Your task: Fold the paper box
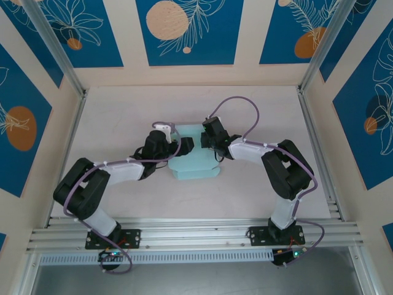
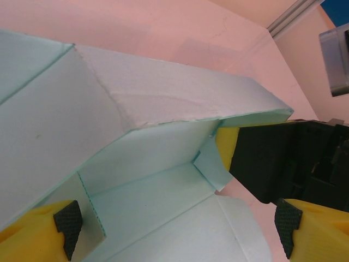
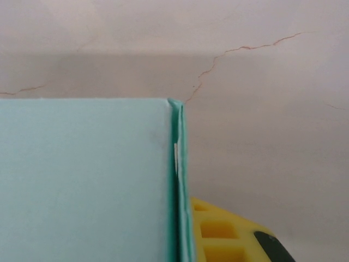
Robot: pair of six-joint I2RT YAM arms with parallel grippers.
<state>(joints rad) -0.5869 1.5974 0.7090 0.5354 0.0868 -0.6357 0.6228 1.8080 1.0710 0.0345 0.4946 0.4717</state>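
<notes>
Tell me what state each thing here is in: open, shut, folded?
Box, partly folded, one side wall standing, near flap lying flat.
Left gripper, open, straddling the box.
Right gripper, shut on the box's raised wall.

the paper box (image 1: 196, 166), a pale blue piece of card, lies near the middle of the pale table (image 1: 123, 110), its near edge stepped with short tabs. both arms bend inward and meet over it. the left gripper (image 1: 185, 145) sits at the box's left part, and the right gripper (image 1: 210, 145) sits at its upper right, the two close together above the card. how their fingers stand cannot be made out from above. a purple cable (image 1: 245, 104) loops high over the right arm, and another runs along the left arm. aluminium rails (image 1: 196, 230) cross the near edge, where both bases are bolted. blue wall panels (image 1: 184, 31) with orange circles and white leaf outlines surround the table.
</notes>
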